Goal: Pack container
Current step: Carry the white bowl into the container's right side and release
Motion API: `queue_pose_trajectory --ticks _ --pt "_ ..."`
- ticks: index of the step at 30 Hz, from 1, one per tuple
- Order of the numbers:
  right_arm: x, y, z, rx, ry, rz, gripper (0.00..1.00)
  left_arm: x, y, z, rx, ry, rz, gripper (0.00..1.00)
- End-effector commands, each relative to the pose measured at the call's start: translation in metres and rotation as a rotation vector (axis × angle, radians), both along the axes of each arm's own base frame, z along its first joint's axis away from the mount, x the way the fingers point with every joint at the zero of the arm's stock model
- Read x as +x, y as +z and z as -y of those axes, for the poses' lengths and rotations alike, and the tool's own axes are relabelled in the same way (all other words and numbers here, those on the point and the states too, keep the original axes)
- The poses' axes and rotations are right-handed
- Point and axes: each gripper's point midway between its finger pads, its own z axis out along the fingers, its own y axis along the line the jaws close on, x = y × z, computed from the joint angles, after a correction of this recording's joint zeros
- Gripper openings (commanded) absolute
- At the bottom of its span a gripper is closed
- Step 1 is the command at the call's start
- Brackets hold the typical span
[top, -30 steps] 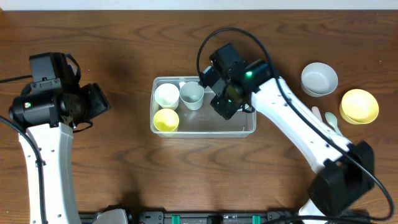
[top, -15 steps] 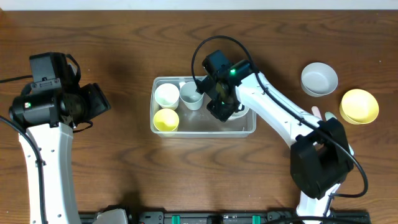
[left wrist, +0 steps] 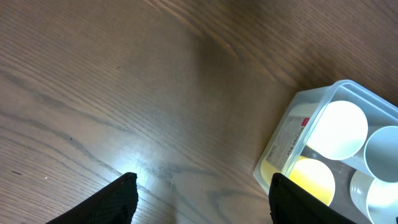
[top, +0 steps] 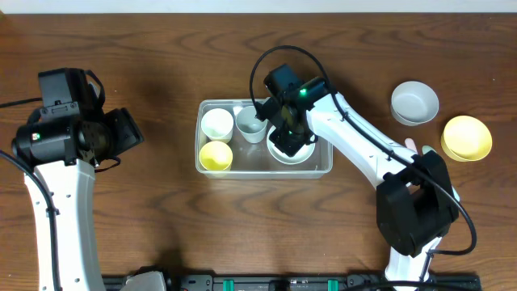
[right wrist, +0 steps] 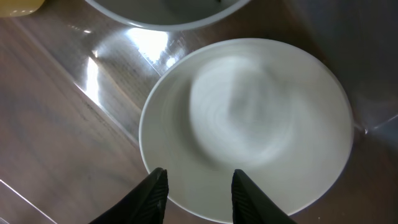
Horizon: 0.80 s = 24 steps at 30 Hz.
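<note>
White bowl, blurred, lies in the right half of the container under the right gripper, jaws narrowly apart, empty; it may rock into the cup beside. Left gripper, jaws wide, hangs left of the container.

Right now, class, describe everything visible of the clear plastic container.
The container is a clear rectangular plastic tub with rounded corners and a rim, lidless, upright on the wooden table. A label shows on one end wall. Inside sit two white cups, a yellow cup and a white bowl.
</note>
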Motion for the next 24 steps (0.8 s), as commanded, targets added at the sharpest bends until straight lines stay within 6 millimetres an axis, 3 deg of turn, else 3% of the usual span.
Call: queue_pose_trajectory --ticks 1,4,6,24 --pt "0.001 -0.003 0.002 -0.004 -0.002 -0.007 0.29 -0.001 0.000 -0.001 -0.006 0.011 0.000 0.68" --pt "0.000 -0.003 0.003 -0.008 -0.011 -0.011 0.20 -0.002 0.000 -0.001 -0.006 0.011 -0.002 0.68" --pt "0.005 -0.004 0.007 -0.027 -0.045 0.006 0.01 -0.002 0.000 -0.001 -0.006 0.011 -0.001 0.68" --pt "0.030 -0.035 0.049 -0.054 -0.190 0.053 0.02 -0.002 0.000 -0.001 -0.006 0.011 -0.001 0.68"
